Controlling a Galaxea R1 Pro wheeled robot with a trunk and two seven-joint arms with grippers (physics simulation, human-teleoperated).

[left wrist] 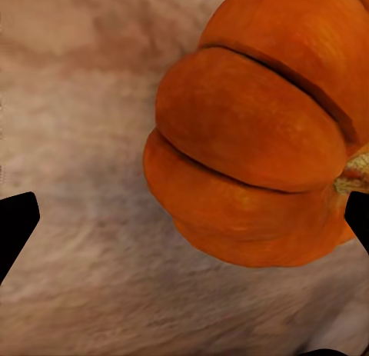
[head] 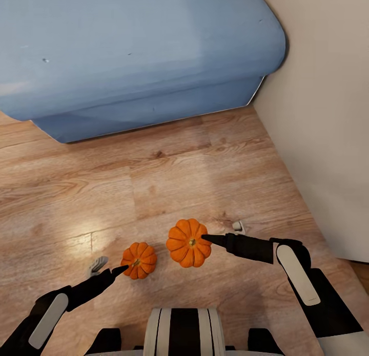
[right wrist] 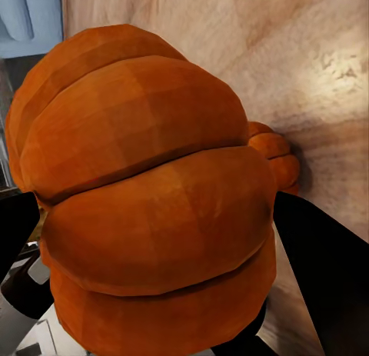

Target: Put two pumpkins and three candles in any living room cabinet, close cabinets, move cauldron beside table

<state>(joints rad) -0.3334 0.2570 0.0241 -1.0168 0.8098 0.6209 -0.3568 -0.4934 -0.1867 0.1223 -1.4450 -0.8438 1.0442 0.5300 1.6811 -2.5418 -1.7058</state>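
Note:
Two orange ribbed pumpkins are over the wooden floor just ahead of my base. The larger-looking pumpkin [head: 187, 242] fills the space between my right gripper's [head: 207, 239] dark fingers [right wrist: 327, 267], which are shut on it, one tip at its stem. The other pumpkin [head: 139, 260] rests on the floor; in the right wrist view this other pumpkin [right wrist: 274, 158] peeks out behind the held one. My left gripper [head: 110, 268] is open, with one fingertip [left wrist: 358, 217] by the stem of that pumpkin [left wrist: 254, 156] and the other tip far off to its side.
A big blue sofa [head: 128, 54] stands across the far side. A white wall [head: 328, 120] runs down the right. Bare wooden floor [head: 102, 192] lies between the sofa and the pumpkins.

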